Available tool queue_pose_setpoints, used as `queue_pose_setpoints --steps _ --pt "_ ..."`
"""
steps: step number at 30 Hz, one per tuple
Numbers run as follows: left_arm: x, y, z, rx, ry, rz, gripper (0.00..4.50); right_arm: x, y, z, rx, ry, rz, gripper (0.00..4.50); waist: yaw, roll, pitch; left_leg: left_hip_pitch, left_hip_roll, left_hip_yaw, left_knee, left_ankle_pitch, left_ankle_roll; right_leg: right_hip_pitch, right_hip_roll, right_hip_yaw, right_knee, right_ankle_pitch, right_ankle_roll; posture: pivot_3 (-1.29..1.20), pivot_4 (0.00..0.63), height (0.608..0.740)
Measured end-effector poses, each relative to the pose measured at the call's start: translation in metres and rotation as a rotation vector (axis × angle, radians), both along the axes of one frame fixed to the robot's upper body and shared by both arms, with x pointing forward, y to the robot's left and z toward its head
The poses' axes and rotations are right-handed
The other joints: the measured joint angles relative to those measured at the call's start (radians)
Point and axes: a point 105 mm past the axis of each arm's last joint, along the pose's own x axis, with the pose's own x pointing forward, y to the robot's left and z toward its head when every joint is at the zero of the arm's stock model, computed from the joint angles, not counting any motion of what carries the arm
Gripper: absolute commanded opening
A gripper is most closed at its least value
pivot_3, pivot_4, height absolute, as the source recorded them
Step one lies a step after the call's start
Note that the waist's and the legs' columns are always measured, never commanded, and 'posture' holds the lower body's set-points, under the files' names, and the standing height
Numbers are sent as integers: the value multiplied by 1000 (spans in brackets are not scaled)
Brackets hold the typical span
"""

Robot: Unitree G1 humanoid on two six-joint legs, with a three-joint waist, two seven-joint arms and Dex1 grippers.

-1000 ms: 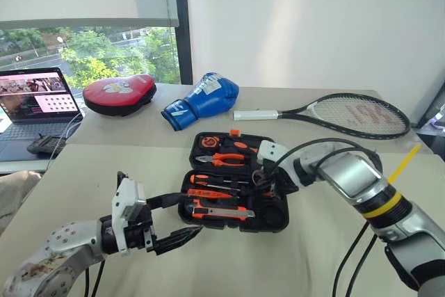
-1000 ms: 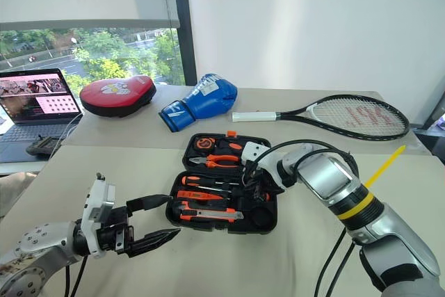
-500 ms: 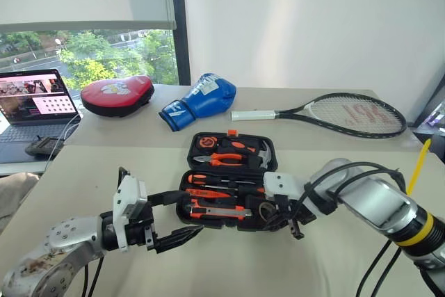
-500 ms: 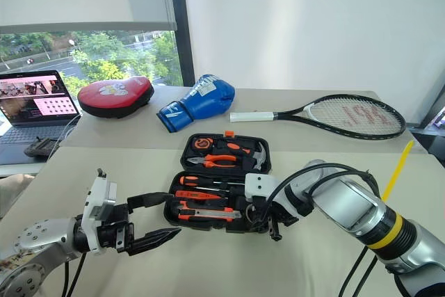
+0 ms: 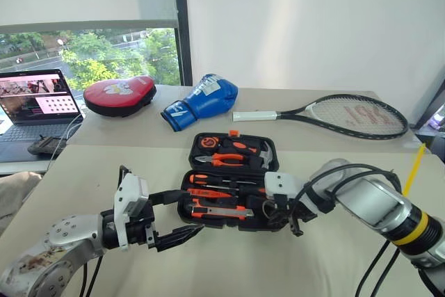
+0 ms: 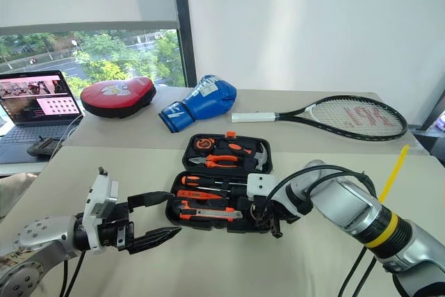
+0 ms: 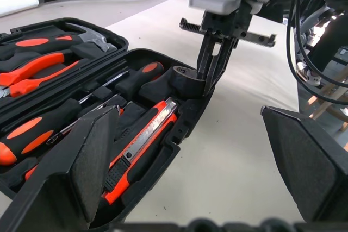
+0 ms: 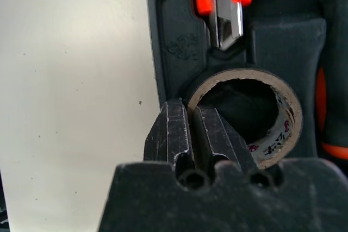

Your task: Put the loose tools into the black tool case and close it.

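The black tool case (image 5: pixel 186 184) lies open on the table with orange-handled tools in its slots. Two orange-and-black screwdrivers (image 5: pixel 214 180) and the utility knife (image 7: pixel 144 145) rest in its near half. A dark tape roll (image 8: pixel 283 129) sits in the case's near right corner. My right gripper (image 7: pixel 206 82) points down onto it, shut, with the roll's wall pinched between its fingers. My left gripper (image 6: pixel 174 213) hovers just above the table by the case's near left corner, open and empty.
Pliers (image 5: pixel 226 160), a hammer (image 5: pixel 261 151) and a tape measure (image 5: pixel 207 142) fill the case's far half. Behind it lie a blue boxing glove (image 5: pixel 201 101), a red pad (image 5: pixel 119 94) and a tennis racket (image 5: pixel 348 113). A laptop (image 5: pixel 31 102) stands far left.
My right gripper has moved from over the case's middle down to its near right corner, at the tape roll. The left gripper has stayed put.
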Motion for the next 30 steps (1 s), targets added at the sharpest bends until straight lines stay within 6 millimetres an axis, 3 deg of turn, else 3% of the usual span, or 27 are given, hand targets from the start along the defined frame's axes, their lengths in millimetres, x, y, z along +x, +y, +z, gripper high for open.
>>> queue_pose_setpoints --steps 1,7,8,15,16,18,20,21,24,26,28,30 --pt "1 0 1 1 -4 3 4500 0 1 0 2 0 1 912 0 0 0 0 0 0 0 0 0 0 0 0 0 0 0 0 150 740" --pt "3 -1 3 6 -6 4 4500 0 4 4 34 -5 3 3065 0 0 0 -5 0 0 -1 2 -3 -5 1 0 0 0 0 0 150 740" --pt "2 -1 2 6 -6 2 4500 0 4 5 39 -9 2 3250 0 0 0 -6 -1 0 -1 2 -3 -6 1 0 0 0 0 0 150 740" --pt "1 1 -1 8 10 -9 4500 -18 11 24 169 33 -2 3250 0 0 0 -9 0 0 0 2 -3 -8 0 0 0 0 0 0 150 740" --pt "0 1 -3 10 16 -7 4500 -19 10 30 211 34 -24 2746 1 0 0 -8 0 0 0 1 -2 -8 0 0 0 0 0 0 150 740" --pt "0 2 -4 14 18 -5 4500 -19 14 36 288 27 -41 2228 1 0 0 -8 0 0 0 0 0 -8 0 0 0 0 0 0 150 740" --pt "1 2 -4 16 11 -3 4500 -21 18 39 383 38 -55 1413 1 0 0 -7 0 0 -1 0 0 -7 0 0 1 0 0 0 150 740" --pt "1 3 -3 15 6 -2 4500 -22 17 36 398 45 -71 1249 2 0 0 -7 0 0 -1 0 0 -7 0 0 1 0 0 0 150 740" --pt "3 6 -7 3 15 25 4500 -24 13 17 456 63 -164 212 3 0 0 -7 0 1 0 1 -1 -8 0 1 1 0 0 0 150 740" --pt "6 8 -9 -7 22 48 4500 -19 17 14 507 32 -218 98 0 0 0 -7 0 1 0 2 -3 -8 1 1 1 0 0 0 150 740" --pt "17 10 -5 -36 -2 126 4500 1 15 22 574 -100 -336 98 -1 0 0 -7 -1 1 0 2 -2 -8 1 2 2 1 0 0 150 740" --pt "31 11 1 -62 -25 214 4500 17 4 35 628 -194 -445 601 3 0 0 -7 -1 1 0 3 0 -7 2 1 3 2 0 0 150 740"
